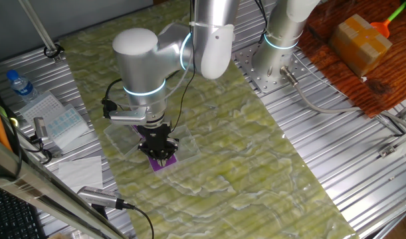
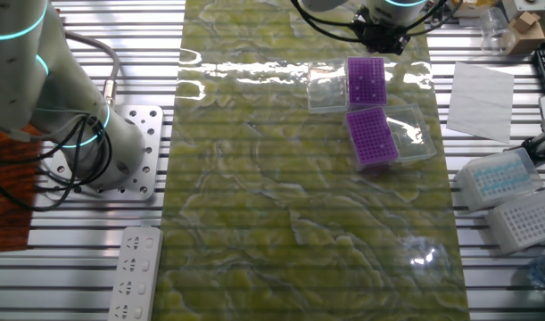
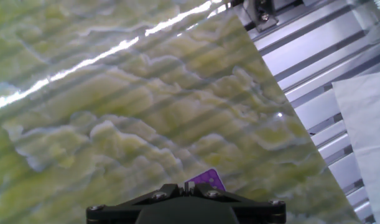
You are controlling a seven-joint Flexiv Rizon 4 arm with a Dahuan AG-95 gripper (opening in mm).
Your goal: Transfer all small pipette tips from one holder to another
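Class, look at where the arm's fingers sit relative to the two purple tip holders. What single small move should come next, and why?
Probably a short, straight descent. The gripper hangs right above one purple holder, whose plate shows a few pale tips; the other purple holder lies beside it. The hand view shows only a purple corner, so whether the fingers are open or centred over a tip cannot be told.

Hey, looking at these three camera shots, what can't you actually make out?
- Gripper fingers: one fixed view shows only a dark cluster; the other fixed view cuts it at the top edge; the hand view shows only its base. Open or shut is unclear.
- Small pipette tips: too tiny to count on the far purple holder.
- Near purple holder: filled or empty holes unreadable.
- Hand view: only a purple corner shows.
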